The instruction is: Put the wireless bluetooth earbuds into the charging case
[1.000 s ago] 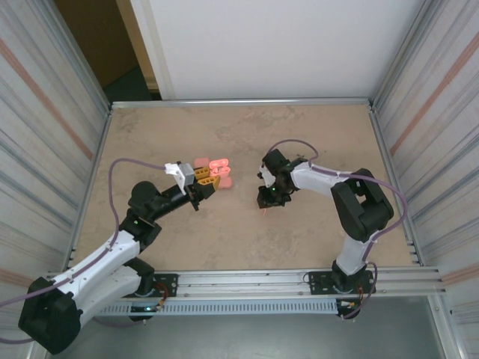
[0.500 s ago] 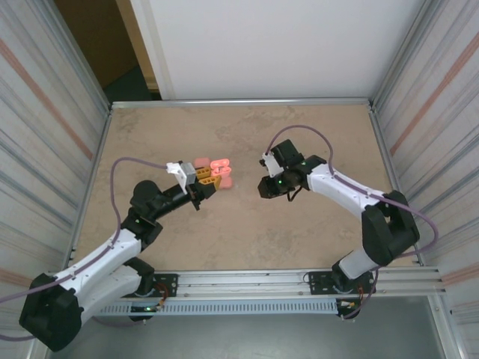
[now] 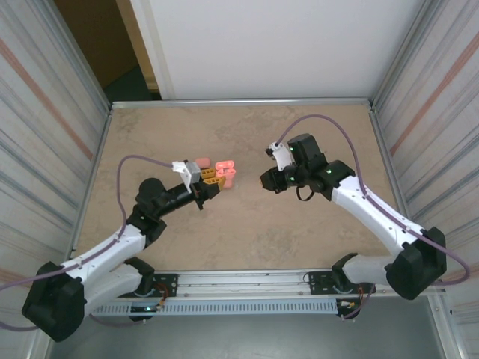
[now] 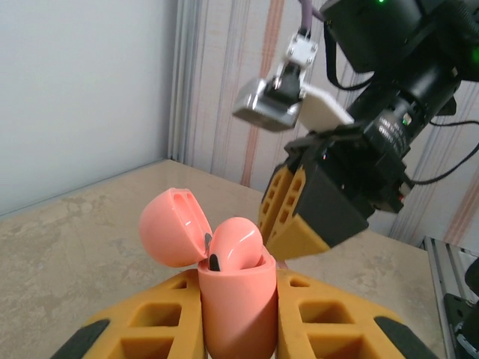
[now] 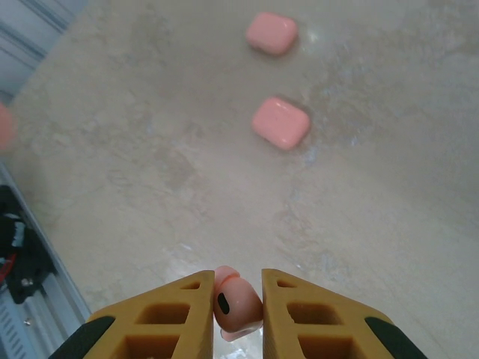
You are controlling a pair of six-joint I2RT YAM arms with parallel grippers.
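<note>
Two grips, apart: the left gripper (image 4: 238,323) clamps an open case (image 4: 233,299) holding one earbud (image 4: 236,243). At its 3 o'clock the right gripper (image 5: 238,295) pinches a second earbud (image 5: 238,307). Farther off, at 12 o'clock in the right wrist view, closed cases (image 5: 281,123) (image 5: 272,32) lie on the table (image 5: 172,157).

The case (image 4: 236,314) and earbud (image 5: 238,305) are smooth, glossy pink plastic, the fingers (image 5: 161,329) matt yellow plastic with moulded pockets, the table (image 5: 187,149) a mottled beige stone-look top with a faint sheen, the cable (image 4: 308,9) smooth purple sheathing, and the rail (image 3: 262,280) bare brushed metal.
</note>
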